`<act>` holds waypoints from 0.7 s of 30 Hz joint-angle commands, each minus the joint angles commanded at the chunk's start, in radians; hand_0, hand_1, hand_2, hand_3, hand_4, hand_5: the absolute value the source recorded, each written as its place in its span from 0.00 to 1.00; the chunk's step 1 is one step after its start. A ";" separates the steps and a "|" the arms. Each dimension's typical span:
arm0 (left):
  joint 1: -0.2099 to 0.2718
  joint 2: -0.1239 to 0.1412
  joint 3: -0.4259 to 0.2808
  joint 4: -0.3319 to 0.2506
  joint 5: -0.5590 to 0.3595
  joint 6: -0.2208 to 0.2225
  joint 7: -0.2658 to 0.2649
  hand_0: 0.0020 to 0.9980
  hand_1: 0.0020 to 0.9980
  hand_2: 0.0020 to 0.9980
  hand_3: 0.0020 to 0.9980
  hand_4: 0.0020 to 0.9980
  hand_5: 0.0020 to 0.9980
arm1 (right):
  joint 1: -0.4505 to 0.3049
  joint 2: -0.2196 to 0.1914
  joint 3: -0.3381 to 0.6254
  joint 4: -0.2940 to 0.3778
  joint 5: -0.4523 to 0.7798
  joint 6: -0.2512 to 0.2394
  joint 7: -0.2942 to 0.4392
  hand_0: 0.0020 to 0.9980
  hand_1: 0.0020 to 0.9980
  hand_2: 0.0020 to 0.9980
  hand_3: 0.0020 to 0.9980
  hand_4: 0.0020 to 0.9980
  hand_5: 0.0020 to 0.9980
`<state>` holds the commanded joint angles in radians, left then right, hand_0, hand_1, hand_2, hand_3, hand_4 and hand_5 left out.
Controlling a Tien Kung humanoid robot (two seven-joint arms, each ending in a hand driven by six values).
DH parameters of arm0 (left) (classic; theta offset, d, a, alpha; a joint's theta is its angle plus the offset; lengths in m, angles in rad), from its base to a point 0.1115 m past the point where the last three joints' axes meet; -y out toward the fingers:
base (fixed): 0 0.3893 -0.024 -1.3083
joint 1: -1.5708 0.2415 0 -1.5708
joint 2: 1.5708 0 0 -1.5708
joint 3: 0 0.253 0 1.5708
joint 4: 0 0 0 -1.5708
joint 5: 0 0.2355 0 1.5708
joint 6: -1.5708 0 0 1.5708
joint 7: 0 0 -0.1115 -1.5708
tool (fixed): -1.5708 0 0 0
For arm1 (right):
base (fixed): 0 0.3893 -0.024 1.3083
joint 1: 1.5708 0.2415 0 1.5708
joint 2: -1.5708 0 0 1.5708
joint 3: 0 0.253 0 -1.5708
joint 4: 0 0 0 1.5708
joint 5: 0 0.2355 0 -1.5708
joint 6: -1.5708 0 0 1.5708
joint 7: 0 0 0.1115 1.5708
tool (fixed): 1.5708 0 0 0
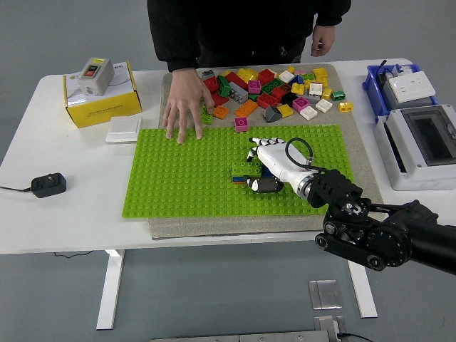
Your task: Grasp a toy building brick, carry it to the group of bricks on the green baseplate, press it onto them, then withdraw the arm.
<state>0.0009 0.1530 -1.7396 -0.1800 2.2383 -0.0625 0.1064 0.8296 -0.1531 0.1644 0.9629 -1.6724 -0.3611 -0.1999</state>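
One hand working: my right white five-fingered hand (271, 162) curled down on small stack of green toy bricks (247, 170), stack seated mid green studded baseplate (178, 178). Loose multicoloured brick pile (271, 89) beyond plate. Person's hand (184, 103) flat on plate's far edge.

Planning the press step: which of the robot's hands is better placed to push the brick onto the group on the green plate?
The right hand. It already sits over the bricks on the green plate. No left arm is in view.
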 joint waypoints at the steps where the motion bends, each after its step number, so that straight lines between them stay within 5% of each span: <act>1: 0.000 0.000 -0.001 0.000 0.001 0.000 0.000 0.66 0.63 0.59 0.71 0.28 0.76 | 0.000 0.000 0.000 0.000 0.000 0.000 0.000 0.97 0.96 0.98 0.48 0.44 0.34; 4: 0.001 0.000 -0.002 0.000 0.002 0.001 -0.001 0.66 0.63 0.59 0.71 0.28 0.76 | -0.001 0.000 -0.001 0.000 -0.001 0.001 0.000 0.97 0.96 0.98 0.48 0.44 0.34; 5: 0.001 0.000 -0.002 0.000 0.003 0.001 -0.001 0.66 0.63 0.59 0.71 0.28 0.76 | -0.001 0.000 -0.001 0.000 -0.001 0.001 0.000 0.97 0.96 0.98 0.61 0.44 0.34; 21: -0.001 0.001 0.001 0.000 0.001 0.012 -0.008 0.66 0.63 0.59 0.71 0.28 0.76 | 0.001 -0.001 0.002 0.003 0.000 0.001 0.000 0.97 0.96 0.99 0.66 0.44 0.35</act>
<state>0.0000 0.1538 -1.7387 -0.1800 2.2393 -0.0508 0.0981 0.8310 -0.1541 0.1665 0.9656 -1.6720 -0.3603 -0.2002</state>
